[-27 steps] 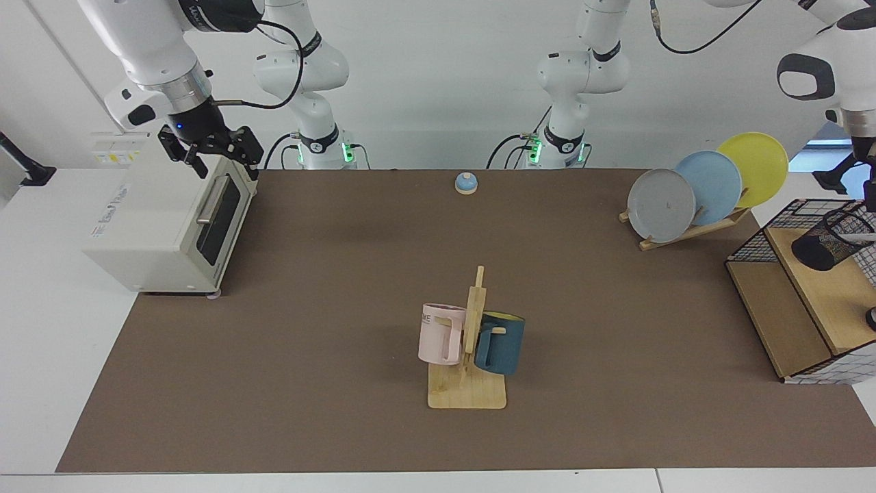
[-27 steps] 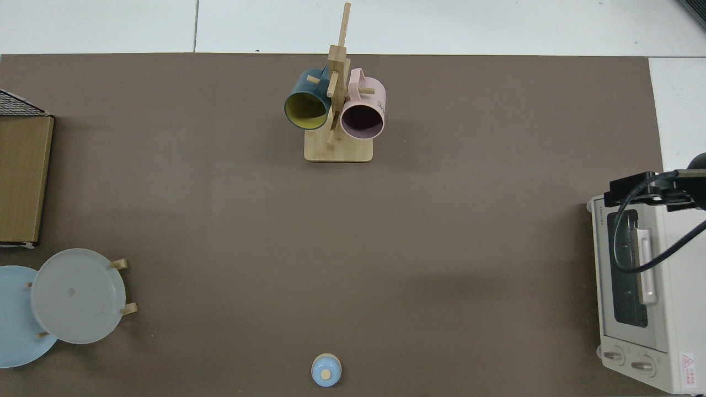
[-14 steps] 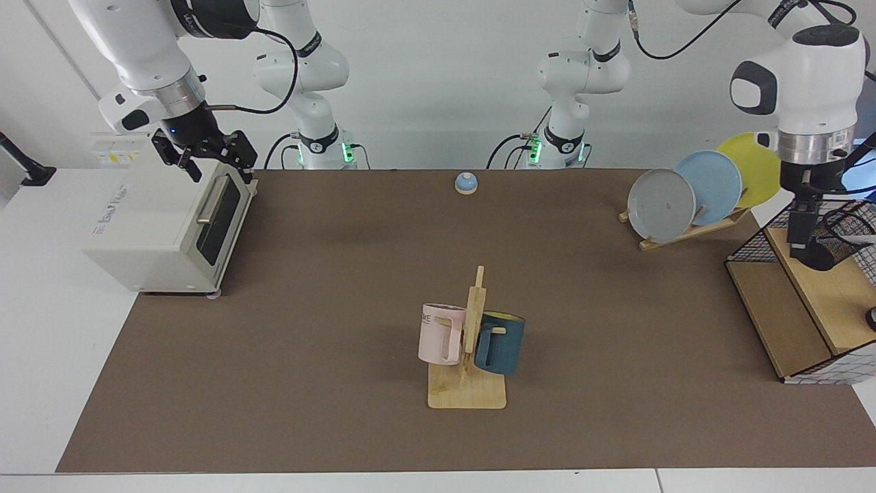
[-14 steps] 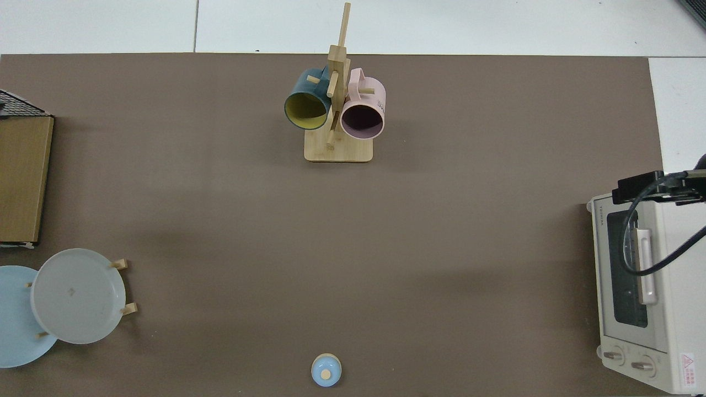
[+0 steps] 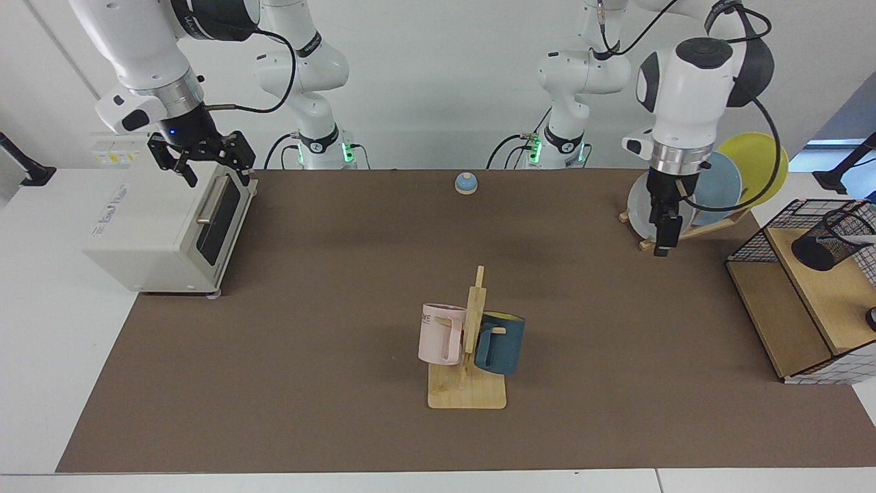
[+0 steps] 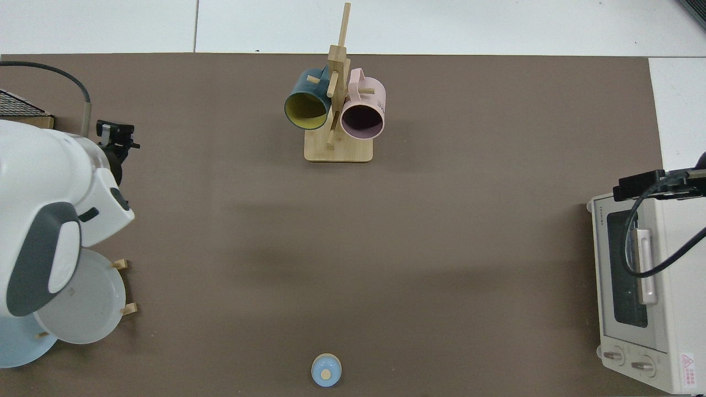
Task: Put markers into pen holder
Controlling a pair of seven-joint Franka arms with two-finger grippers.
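The pen holder [image 5: 830,241], a small black mesh cup, sits on the wooden shelf of the wire rack at the far right of the facing view and looks tilted. A white marker [image 5: 861,239] pokes out of its mouth. My left gripper [image 5: 663,241] hangs pointing down in front of the plates, well apart from the cup and holding nothing I can see. In the top view it shows as a dark hand [image 6: 116,135] beside the big white arm. My right gripper [image 5: 215,170] hovers open over the toaster oven's top front edge, nothing in it; its top-view spot is [image 6: 642,186].
A white toaster oven [image 5: 171,219] stands at the mat's left. A wooden mug tree [image 5: 468,390] with a pink and a teal mug is in the middle front. A blue bell [image 5: 466,183] sits at the back. Plates lean in a rack [image 5: 712,185] beside the wire rack [image 5: 801,301].
My left arm has drawn away from the pen holder and swung across to the plates, coming into the top view. The marker stays in the cup. The right gripper barely shifted.
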